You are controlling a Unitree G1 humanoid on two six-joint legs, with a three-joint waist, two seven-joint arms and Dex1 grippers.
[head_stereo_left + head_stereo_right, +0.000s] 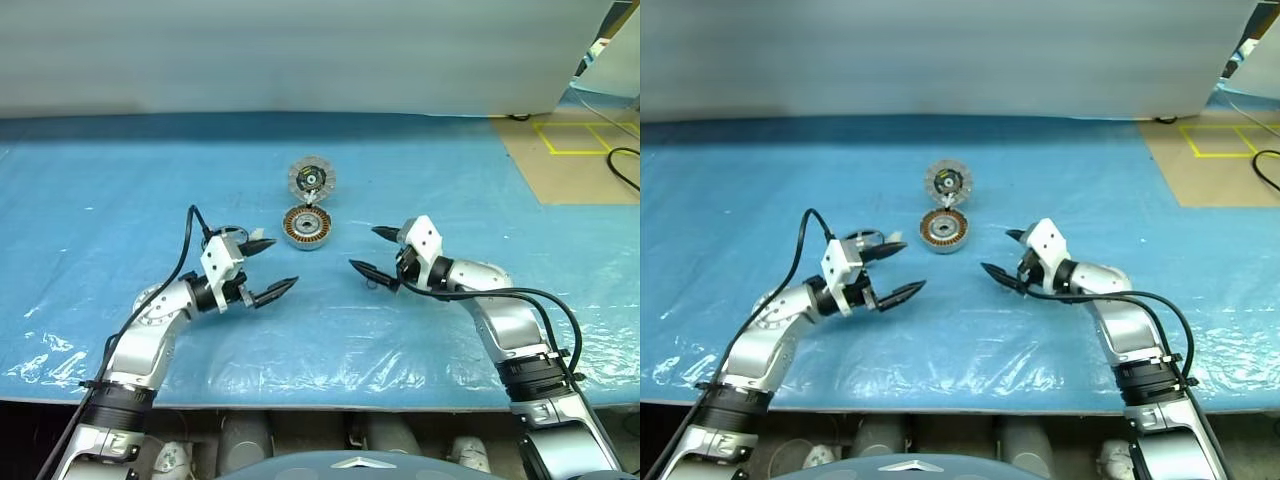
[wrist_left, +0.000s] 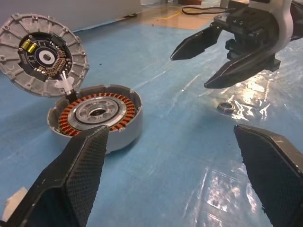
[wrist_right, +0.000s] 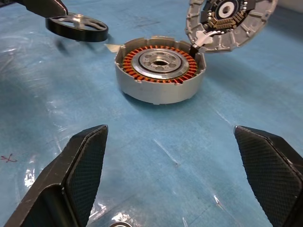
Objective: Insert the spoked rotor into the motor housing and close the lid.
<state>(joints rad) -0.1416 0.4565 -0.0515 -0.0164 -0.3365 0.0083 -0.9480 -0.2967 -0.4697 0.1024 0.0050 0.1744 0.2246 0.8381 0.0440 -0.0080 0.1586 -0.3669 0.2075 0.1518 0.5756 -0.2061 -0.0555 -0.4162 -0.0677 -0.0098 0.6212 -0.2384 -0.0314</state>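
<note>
The motor housing (image 1: 307,228) lies in the middle of the blue table, its copper windings showing. The lid (image 1: 311,178) stands open on the housing's far edge, inner face towards me. Just left of the housing lies the spoked rotor (image 3: 78,27), black-rimmed, partly hidden behind my left gripper in the eye views. My left gripper (image 1: 280,264) is open and empty, left of and nearer than the housing, pointing right. My right gripper (image 1: 364,248) is open and empty to the housing's right, pointing left. Neither touches the housing.
A small metal bearing ring (image 2: 226,106) lies on the table under my right gripper. Wrinkled blue plastic sheet (image 1: 120,200) covers the table, up to its front edge. A pale wall (image 1: 300,50) closes the back; floor with yellow tape (image 1: 575,140) lies at the far right.
</note>
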